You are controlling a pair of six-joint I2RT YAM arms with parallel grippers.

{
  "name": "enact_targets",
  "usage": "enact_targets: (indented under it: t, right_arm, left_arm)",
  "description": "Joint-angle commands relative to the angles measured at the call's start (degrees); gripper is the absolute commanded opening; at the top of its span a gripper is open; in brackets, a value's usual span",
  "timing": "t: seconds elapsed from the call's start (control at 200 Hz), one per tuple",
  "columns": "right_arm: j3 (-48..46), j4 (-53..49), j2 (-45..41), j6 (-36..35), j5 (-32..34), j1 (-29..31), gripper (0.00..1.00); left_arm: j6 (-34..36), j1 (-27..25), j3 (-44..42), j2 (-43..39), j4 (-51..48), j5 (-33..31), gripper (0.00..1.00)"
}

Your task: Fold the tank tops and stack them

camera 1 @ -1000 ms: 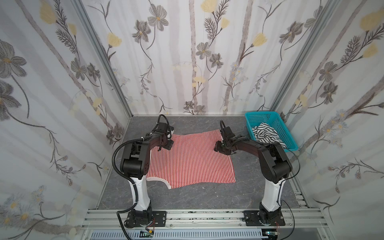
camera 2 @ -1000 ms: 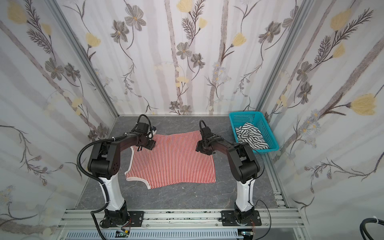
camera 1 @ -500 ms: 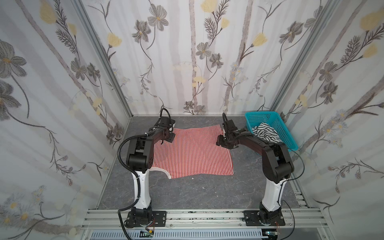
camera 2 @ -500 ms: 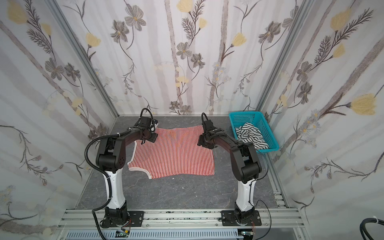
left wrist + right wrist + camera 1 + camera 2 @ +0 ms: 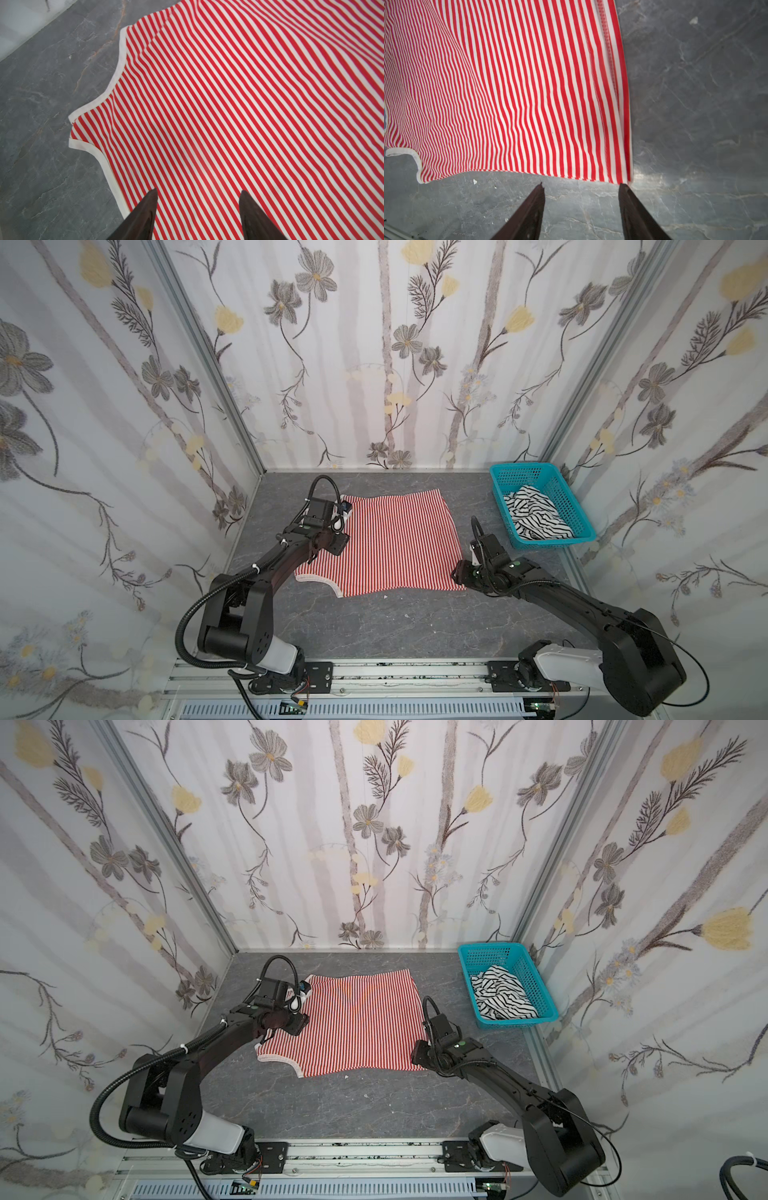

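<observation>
The red-and-white tank top [image 5: 399, 543] [image 5: 357, 1023] lies spread flat mid-table, straps to the left and hem to the right. My left gripper [image 5: 337, 548] [image 5: 198, 192] hovers open above the top's left part [image 5: 249, 104], beside the white neckline trim [image 5: 108, 166], nothing between its fingers. At the top's near right hem corner [image 5: 623, 178], my right gripper [image 5: 457, 574] [image 5: 581, 185] is open over bare table, one fingertip [image 5: 623, 187] right at that corner. The black-and-white tank top [image 5: 534, 516] [image 5: 500, 994] is crumpled inside the basket.
The teal perforated basket [image 5: 521, 467] [image 5: 490, 946] stands at the back right against the wall. Flowered walls close in the left, back and right. The grey table [image 5: 395, 626] runs from the top to the metal rail [image 5: 374, 676] at the front.
The red-and-white top slid slightly toward the back wall. My right gripper swung from the top's far right corner to its near right corner. The left gripper drew back a little along the left edge.
</observation>
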Motion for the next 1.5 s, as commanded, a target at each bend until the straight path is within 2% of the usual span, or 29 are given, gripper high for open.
enact_targets:
  t: [0.0,0.05,0.135,0.22,0.485,0.914,1.009,1.149,1.224,1.494]
  right_arm:
    - [-2.85,2.06,-2.58,2.97,0.61,-0.21,0.57]
    - [-3.63,2.23,-2.52,3.16,0.49,-0.43,0.55]
    - [-4.51,3.47,-1.79,3.63,0.49,-0.8,0.52]
    - [-5.15,5.29,-0.41,4.19,-0.14,-1.35,0.48]
    - [-6.21,9.38,1.6,6.18,-1.26,-3.09,0.42]
    - [-6.17,10.53,4.15,6.41,-2.36,-3.47,0.33]
    - [-6.26,10.68,4.33,6.4,-2.52,-3.46,0.24]
    - [-6.26,10.11,3.08,6.41,-2.9,-3.53,0.02]
    - [-6.17,9.23,1.57,6.41,-2.79,-3.48,0.0]
    - [-5.59,6.01,-3.43,6.67,-2.55,-2.79,0.0]
  left_arm:
    - [2.0,-1.43,-4.65,-5.2,-0.78,0.38,0.62]
    - [2.08,-2.04,-6.74,-7.35,-1.16,1.2,0.56]
    - [1.71,-3.05,-9.4,-10.15,-1.71,2.49,0.38]
    - [1.48,-4.53,-11.11,-12.11,-2.56,2.69,0.3]
    - [0.49,-6.19,-13.42,-14.92,-3.03,2.03,0.3]
    - [-0.02,-6.67,-14.09,-15.37,-3.12,2.02,0.32]
    - [-0.11,-6.71,-14.3,-15.37,-3.12,1.82,0.33]
    - [-0.19,-6.71,-14.48,-15.55,-3.21,1.77,0.34]
    - [-0.04,-6.88,-14.63,-15.85,-3.51,2.05,0.34]
    - [4.65,-10.02,-17.41,-15.72,-7.55,5.29,0.51]
